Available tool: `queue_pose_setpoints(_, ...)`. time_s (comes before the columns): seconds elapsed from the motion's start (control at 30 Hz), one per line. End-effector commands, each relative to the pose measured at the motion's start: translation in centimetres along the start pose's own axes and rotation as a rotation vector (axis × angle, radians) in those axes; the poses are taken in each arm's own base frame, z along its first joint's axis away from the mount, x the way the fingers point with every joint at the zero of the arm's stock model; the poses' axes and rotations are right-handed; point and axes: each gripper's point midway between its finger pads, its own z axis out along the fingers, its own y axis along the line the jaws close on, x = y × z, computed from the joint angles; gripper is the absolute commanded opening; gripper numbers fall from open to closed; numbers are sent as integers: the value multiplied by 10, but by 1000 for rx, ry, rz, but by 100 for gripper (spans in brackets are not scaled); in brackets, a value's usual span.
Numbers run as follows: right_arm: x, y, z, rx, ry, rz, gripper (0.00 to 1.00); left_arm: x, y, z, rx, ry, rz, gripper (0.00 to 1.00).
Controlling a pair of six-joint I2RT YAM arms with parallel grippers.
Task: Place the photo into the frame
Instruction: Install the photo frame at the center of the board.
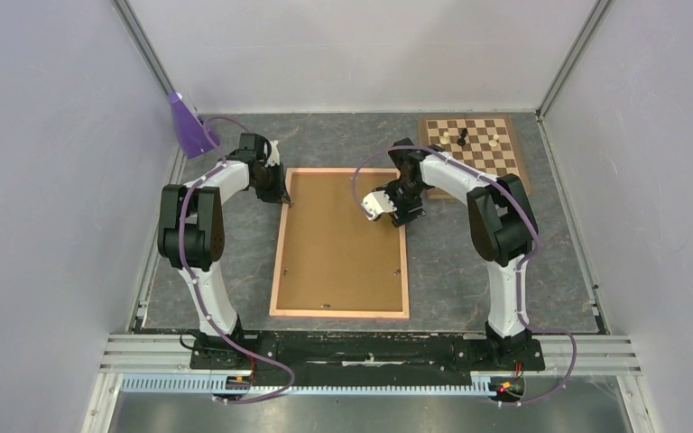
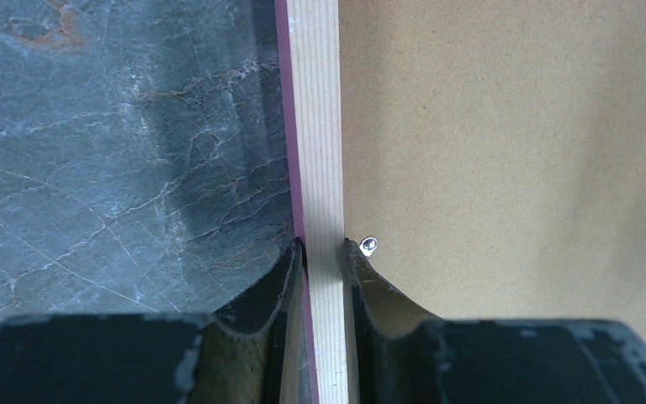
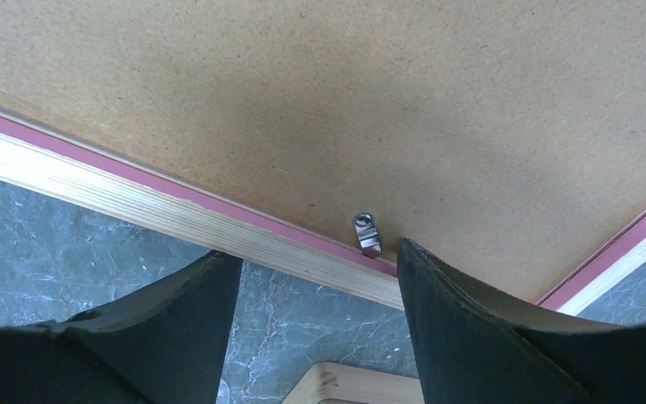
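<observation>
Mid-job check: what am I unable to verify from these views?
The photo: in no view. The backing board fills the frame and hides anything beneath.
Right hand: the top view cannot show its opening because its own wrist is in the way.
Chess pieces on the chessboard: top view, too small to identify.
Frame's front face: turned down onto the table.

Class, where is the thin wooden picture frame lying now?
Top view: frame lies flat on grey table, left of the chessboard; left gripper clamps its left rail.
</observation>
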Motion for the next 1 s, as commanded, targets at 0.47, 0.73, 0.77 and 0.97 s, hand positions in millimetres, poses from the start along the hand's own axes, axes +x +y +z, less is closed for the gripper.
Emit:
queue_pose_setpoints(0.47, -4, 6, 7, -52, -4, -39, 58, -4, 13, 13, -44, -10, -1, 2)
queue_pose_setpoints(0.73, -11, 7, 8, -47, -47, -20, 49, -3, 15, 12, -52, -13, -6, 2)
queue_pose_setpoints(0.77, -12, 8, 8, -49, -53, -16, 47, -3, 15, 13, -53, -13, -7, 2)
queue_pose_setpoints(0.97, -12, 11, 10, -53, -73, 7, 36, -1, 16, 13, -53, -9, -10, 2)
